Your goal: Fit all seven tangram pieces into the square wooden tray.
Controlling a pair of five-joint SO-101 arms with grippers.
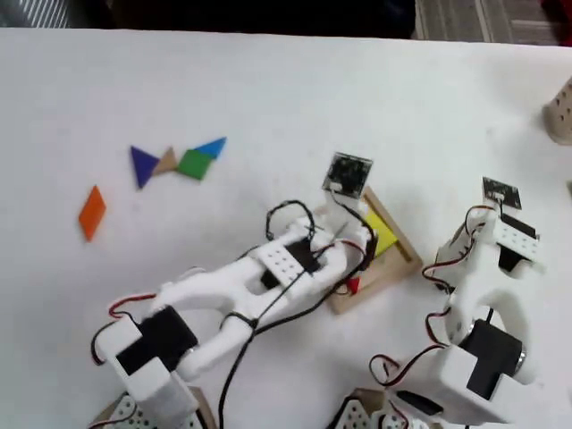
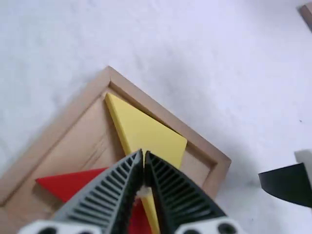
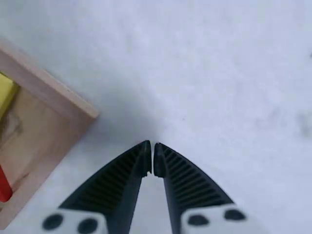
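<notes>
Where the tray sits angled on the white tabletop, open surface lies beyond its rims. Inside: a yellow triangle along one rim, a red triangle beside it. Left pincer hangs over the yellow one, jaws together, empty. Right pincer, likewise closed, is over bare tabletop off a tray corner. Loose pieces lie well away from the tray.

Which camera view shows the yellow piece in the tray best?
The left wrist view: the yellow piece lies large in the tray, one tip hidden behind the left claw. In the high view the left arm covers part of it. In the right wrist view a yellow sliver sits at the picture's edge.
</notes>
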